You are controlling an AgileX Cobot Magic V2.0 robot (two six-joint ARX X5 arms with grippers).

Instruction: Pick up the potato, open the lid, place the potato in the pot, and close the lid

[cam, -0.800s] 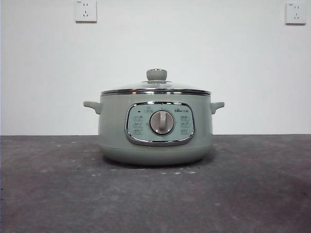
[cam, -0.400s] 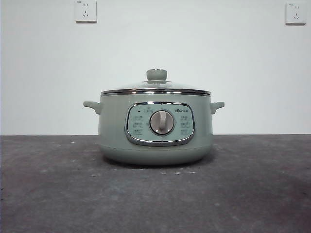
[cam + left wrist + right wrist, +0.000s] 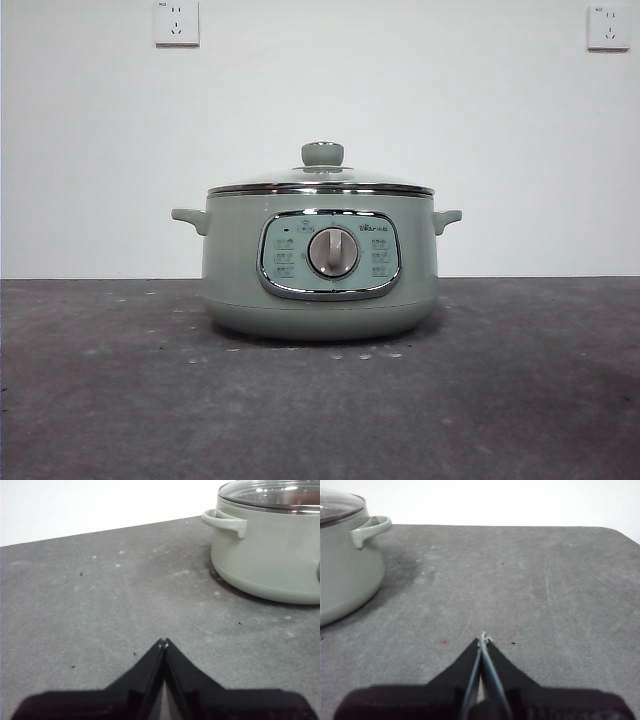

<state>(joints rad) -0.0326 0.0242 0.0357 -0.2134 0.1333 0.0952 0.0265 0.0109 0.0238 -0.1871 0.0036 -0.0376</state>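
The sage-green pot (image 3: 320, 270) stands in the middle of the dark table, its control panel and dial facing the front camera. The glass lid (image 3: 322, 182) with its green knob (image 3: 322, 154) sits shut on the pot. The pot also shows in the left wrist view (image 3: 270, 550) and the right wrist view (image 3: 345, 565). The potato is not in any view. My left gripper (image 3: 163, 642) is shut and empty over bare table, well away from the pot. My right gripper (image 3: 483, 639) is shut and empty on the pot's other side. Neither arm shows in the front view.
The dark grey table (image 3: 520, 400) runs to a white wall with two sockets (image 3: 176, 22) (image 3: 608, 26). The table's far edge and a rounded corner (image 3: 615, 530) show in the right wrist view.
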